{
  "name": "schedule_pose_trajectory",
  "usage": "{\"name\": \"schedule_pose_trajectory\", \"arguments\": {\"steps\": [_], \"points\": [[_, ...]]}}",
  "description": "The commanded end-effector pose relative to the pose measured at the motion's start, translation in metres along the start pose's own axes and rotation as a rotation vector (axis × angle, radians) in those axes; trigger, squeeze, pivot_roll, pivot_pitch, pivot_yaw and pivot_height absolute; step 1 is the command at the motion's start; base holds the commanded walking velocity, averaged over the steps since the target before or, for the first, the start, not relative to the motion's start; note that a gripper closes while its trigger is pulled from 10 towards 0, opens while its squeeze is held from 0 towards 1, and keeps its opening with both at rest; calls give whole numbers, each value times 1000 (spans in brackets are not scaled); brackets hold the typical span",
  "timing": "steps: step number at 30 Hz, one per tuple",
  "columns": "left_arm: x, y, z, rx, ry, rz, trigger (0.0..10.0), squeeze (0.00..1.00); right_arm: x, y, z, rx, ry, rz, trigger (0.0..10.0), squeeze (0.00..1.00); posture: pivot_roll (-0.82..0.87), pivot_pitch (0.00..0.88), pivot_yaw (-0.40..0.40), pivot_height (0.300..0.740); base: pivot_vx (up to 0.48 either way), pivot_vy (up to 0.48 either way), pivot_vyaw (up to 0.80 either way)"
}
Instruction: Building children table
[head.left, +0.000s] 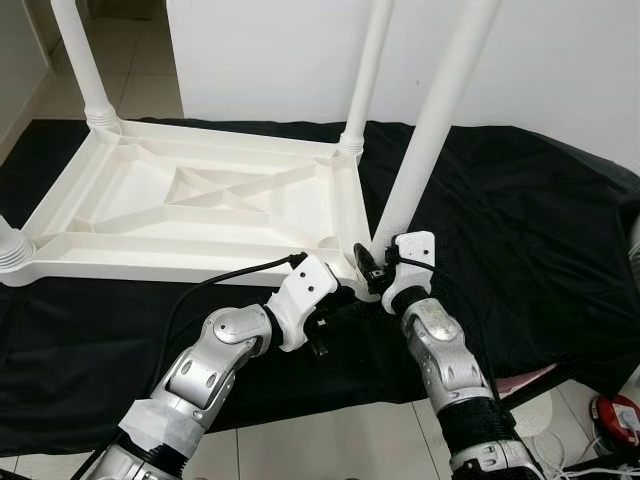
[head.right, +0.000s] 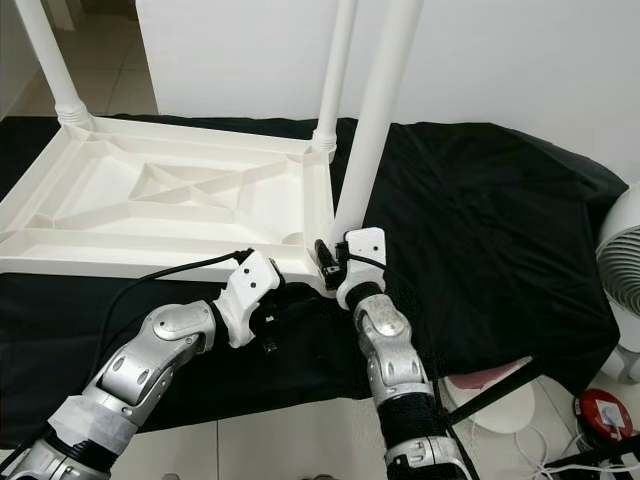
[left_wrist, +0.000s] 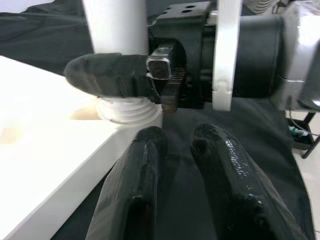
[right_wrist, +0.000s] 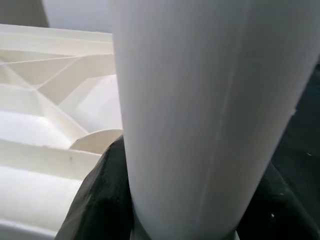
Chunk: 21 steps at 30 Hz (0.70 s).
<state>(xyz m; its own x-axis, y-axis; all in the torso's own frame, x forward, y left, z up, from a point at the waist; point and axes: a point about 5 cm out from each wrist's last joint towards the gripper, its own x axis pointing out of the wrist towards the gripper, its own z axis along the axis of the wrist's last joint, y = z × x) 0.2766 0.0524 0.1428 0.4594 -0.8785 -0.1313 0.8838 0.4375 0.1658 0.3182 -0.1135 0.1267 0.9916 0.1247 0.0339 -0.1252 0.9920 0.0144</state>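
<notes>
Right gripper clamped on table leg at near corner of inverted tabletop.

The right gripper (head.left: 372, 268) reaches forward, fingers closed around the white leg (head.left: 430, 130) just above its socket (wrist view: fingers either side). The tabletop (head.left: 190, 215) lies upside down on a black cloth (head.left: 520, 230). The left gripper (left_wrist: 175, 150), bent inward beside it, fingers slightly parted, holds nothing.

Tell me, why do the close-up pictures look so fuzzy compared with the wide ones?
Left wrist view: left gripper's fingers sit too near the lens, blurred and glossy. Right wrist view: the white table leg is soft. Eye views: evenly lit, sharp.
</notes>
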Motion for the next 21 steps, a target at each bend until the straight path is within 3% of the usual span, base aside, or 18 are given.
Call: {"name": "schedule_pose_trajectory", "arguments": {"steps": [1,4,10,11,21], "points": [[2,-3,-2,3,3,-37,10000,0,-10,-13,-22,-52,117,-144,10000,0,46,30,-97,740,0,0,0],[3,-4,-1,2,-1,-42,10000,0,-12,-5,-22,-28,116,-127,10000,0,45,29,-96,740,0,0,0],[4,-6,-3,1,2,-53,10000,0,-13,-8,-16,-32,96,-126,10000,0,39,26,-93,740,0,0,0],[4,-6,-3,1,3,-53,10000,0,-13,-7,-15,-25,91,-117,10000,1000,42,25,-95,740,0,0,0],[3,-7,-4,-3,2,-48,10000,0,-14,-4,-9,-8,76,-93,10000,1000,50,23,-105,740,0,0,0]]}}
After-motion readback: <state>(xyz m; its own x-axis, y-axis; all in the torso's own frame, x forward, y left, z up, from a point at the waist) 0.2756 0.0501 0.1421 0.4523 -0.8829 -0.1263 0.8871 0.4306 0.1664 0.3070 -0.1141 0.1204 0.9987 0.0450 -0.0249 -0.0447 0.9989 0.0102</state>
